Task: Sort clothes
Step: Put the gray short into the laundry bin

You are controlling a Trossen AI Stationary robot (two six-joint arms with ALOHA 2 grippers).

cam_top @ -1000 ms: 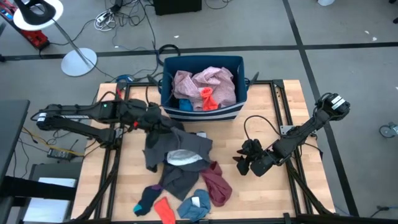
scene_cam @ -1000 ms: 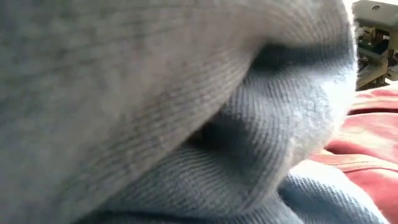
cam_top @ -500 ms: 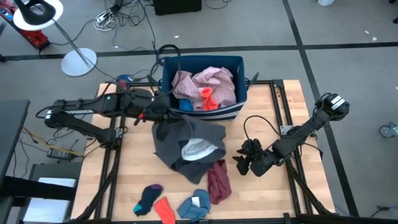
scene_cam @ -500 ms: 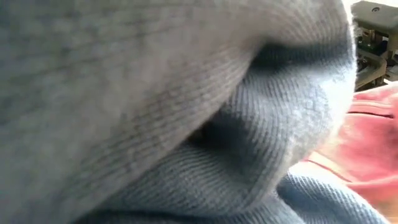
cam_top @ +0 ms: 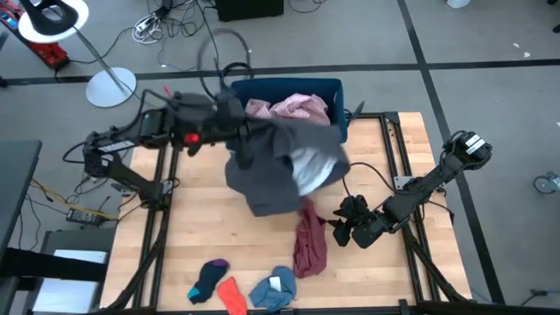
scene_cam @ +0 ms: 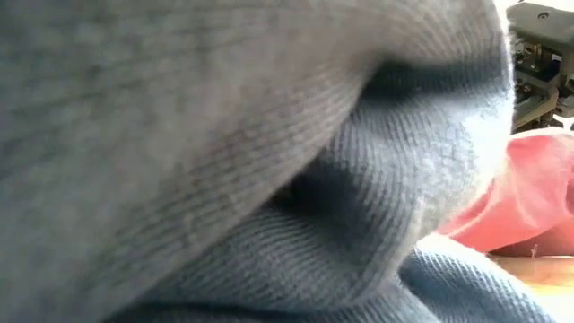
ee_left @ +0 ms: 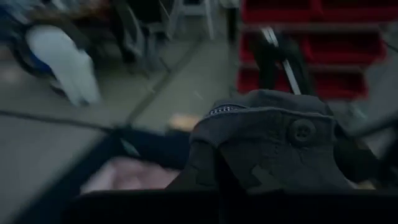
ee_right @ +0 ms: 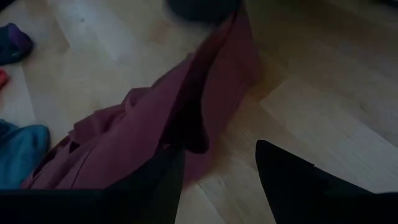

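High view: your left gripper [cam_top: 229,131] has its jaws pressed together on the dark grey garment [cam_top: 280,166], lifted beside the blue bin [cam_top: 337,114], which holds one pale pink garment [cam_top: 293,107]; your right gripper [cam_top: 343,229] hovers low over the table [cam_top: 184,236] with jaws spread, empty, near one maroon garment [cam_top: 310,245], and three sock-sized pieces lie at the near edge. Low view: grey-blue knit fabric [scene_cam: 224,161] fills the frame. Wrist views: the left shows the held garment's button [ee_left: 303,132] above the bin, the right the maroon garment on wood.
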